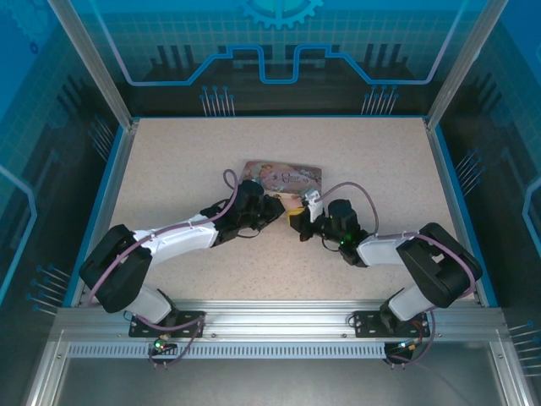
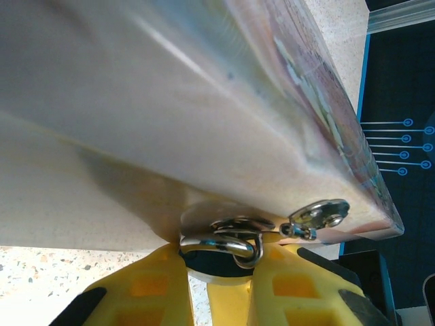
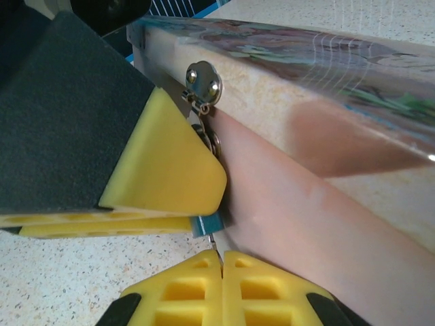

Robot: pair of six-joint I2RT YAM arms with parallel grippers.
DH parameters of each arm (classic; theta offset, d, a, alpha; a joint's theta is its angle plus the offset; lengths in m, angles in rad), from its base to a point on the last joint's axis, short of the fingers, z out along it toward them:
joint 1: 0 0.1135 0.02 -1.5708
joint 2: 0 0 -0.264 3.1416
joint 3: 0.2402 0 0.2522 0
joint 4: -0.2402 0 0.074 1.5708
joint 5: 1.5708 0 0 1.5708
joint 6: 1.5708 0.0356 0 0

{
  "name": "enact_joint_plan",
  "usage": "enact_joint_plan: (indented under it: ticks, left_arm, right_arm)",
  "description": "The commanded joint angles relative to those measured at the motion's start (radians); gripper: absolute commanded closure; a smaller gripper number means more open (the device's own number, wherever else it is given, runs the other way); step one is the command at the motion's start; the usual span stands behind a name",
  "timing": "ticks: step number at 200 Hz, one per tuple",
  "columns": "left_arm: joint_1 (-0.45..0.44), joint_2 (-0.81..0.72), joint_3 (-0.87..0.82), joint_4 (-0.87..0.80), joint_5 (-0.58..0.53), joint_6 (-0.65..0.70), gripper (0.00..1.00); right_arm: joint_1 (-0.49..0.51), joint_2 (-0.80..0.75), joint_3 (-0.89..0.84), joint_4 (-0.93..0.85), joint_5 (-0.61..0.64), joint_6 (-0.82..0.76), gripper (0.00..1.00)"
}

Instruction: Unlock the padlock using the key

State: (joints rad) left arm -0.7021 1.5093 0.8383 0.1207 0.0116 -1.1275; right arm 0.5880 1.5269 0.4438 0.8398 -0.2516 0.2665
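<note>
The padlock [image 2: 204, 263] has a dark blue body and a silvery shackle [image 2: 228, 244] hooked through the hasp of the pink tin [image 2: 204, 115]. My left gripper [image 2: 221, 265] is shut on the padlock's body, right up against the tin's front wall. In the right wrist view a corner of the blue padlock [image 3: 207, 224] peeks out below the left gripper's yellow fingers [image 3: 163, 163]. My right gripper [image 3: 222, 261] is shut on the key [image 3: 215, 243], a thin metal sliver reaching up to the padlock's underside. From above, the left gripper [image 1: 283, 209] and right gripper [image 1: 302, 225] meet at the tin's near edge.
The pink illustrated tin [image 1: 283, 176] lies mid-table, its round metal latch plate [image 3: 203, 81] above the padlock. Speckled tabletop [image 1: 211, 152] spreads around it, bounded by a blue rim [image 1: 114, 194] and aluminium frame posts.
</note>
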Motion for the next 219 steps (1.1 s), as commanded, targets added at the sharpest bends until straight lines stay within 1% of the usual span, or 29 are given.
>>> enact_joint_plan:
  ticks: [1,65,100,144,219]
  left_arm:
    - [-0.043,-0.013,0.003,0.096,0.13,0.012,0.96]
    - [-0.046,-0.006,-0.015,0.121,0.118,0.002,0.96]
    - [-0.045,-0.004,-0.019,0.126,0.108,0.007,0.96]
    - [-0.046,0.005,-0.024,0.135,0.108,0.005,0.96]
    - [-0.045,0.014,-0.009,0.13,0.111,0.018,0.96]
  right_arm:
    - [0.009,0.008,0.09,0.194,-0.073,0.029,1.0]
    - [0.009,0.014,0.119,0.207,-0.078,0.054,1.0]
    - [0.02,-0.002,0.08,0.168,-0.053,0.066,1.0]
    - [0.034,0.01,0.031,0.174,-0.029,0.098,1.0]
    - [0.042,-0.01,0.016,0.153,-0.013,0.118,1.0]
